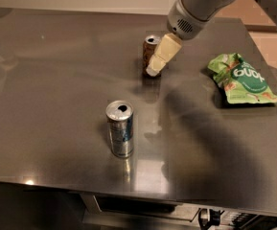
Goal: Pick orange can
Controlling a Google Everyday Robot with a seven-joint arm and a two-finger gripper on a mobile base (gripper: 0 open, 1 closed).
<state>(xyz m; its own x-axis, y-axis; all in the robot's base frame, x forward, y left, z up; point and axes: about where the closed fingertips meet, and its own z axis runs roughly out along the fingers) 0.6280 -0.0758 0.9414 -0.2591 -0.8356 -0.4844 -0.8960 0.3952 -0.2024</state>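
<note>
I see the grey metal desk (pixel 56 80) filling most of the camera view. The robot's arm (pixel 195 8) reaches in from the upper right, pale grey and angled down toward the far middle of the desk. To the right, well apart from the cans, a green snack bag (pixel 243 78) lies flat. Nearer to me, a silver and blue can (pixel 120 128) stands upright with its top open. The orange can (pixel 148 56) stands upright farther back, near the desk's middle, its silver top showing. The cream-coloured end effector (pixel 159 59) hangs at the orange can's right side and overlaps it from my view. It is fully open, but I cannot tell whether it touches the can.
</note>
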